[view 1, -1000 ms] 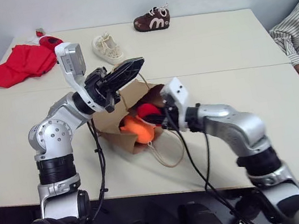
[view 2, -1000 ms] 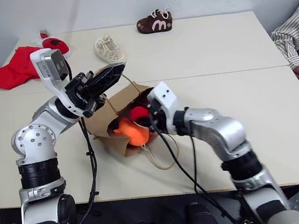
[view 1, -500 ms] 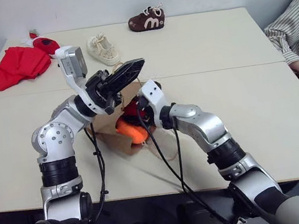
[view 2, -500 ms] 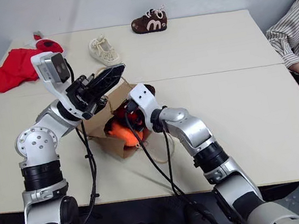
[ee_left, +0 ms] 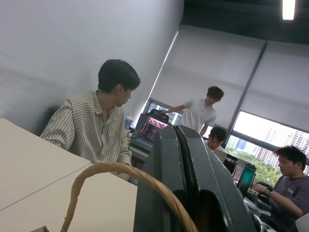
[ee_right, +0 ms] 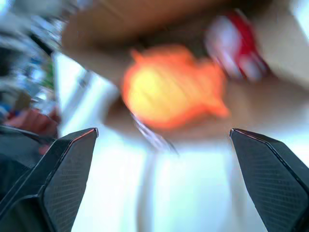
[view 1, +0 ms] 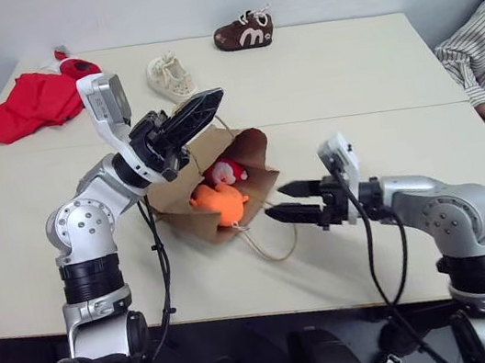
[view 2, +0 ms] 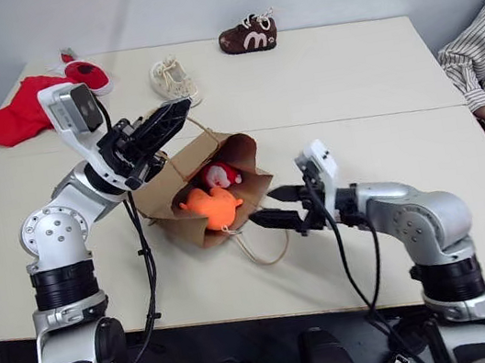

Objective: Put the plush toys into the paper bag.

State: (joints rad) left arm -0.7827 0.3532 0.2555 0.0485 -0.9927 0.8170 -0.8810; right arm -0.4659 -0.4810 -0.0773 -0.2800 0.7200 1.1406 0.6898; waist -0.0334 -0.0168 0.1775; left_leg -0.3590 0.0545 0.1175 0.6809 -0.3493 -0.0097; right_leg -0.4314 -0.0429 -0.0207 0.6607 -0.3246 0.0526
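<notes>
The left gripper (view 1: 198, 112) is raised above the paper bag (view 1: 251, 147), jaws together, apparently pinching a cord handle (ee_left: 111, 169). The right gripper (view 1: 285, 203) is held level at the bag's 4 o'clock, jaws apart, empty. Both plush toys, orange (view 1: 220, 200) and red (view 1: 224, 172), lie inside the bag mid-counter (view 1: 365, 77); bare counter surrounds it. Seated people (ee_left: 99, 128) are seen from the left wrist.
</notes>
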